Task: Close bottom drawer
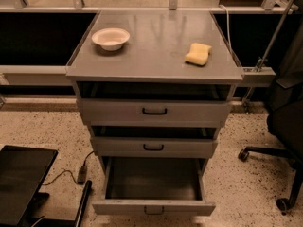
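The grey metal cabinet (pixel 154 67) stands in the middle of the camera view. Its bottom drawer (pixel 153 206) is pulled far out toward me and its inside is empty. Its narrow front panel carries a small dark handle (pixel 154 211) near the picture's lower edge. The middle drawer (pixel 184 147) and the top drawer (pixel 189 111) each stand slightly out, with a dark gap above them. My gripper is not in view.
A white bowl (pixel 111 38) and a yellow sponge (pixel 198 54) lie on the cabinet top. A black office chair (pixel 284 122) stands at the right. A flat black panel (pixel 21 181), a black rod (pixel 84 200) and a floor cable (pixel 64 174) are at the lower left.
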You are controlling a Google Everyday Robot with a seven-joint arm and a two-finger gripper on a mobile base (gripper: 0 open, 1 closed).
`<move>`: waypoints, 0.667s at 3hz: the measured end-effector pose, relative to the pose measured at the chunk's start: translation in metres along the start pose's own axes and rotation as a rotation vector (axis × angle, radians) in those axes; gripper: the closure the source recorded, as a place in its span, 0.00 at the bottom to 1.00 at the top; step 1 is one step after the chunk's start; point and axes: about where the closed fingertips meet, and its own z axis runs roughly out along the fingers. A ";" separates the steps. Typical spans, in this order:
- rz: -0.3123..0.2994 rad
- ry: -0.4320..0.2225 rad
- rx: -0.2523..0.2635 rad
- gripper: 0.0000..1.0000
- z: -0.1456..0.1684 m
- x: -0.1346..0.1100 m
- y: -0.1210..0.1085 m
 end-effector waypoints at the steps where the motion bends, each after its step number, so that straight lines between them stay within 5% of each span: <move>1: 0.036 -0.023 0.005 0.00 0.006 0.021 -0.006; 2: 0.065 -0.083 -0.044 0.00 0.032 0.064 -0.001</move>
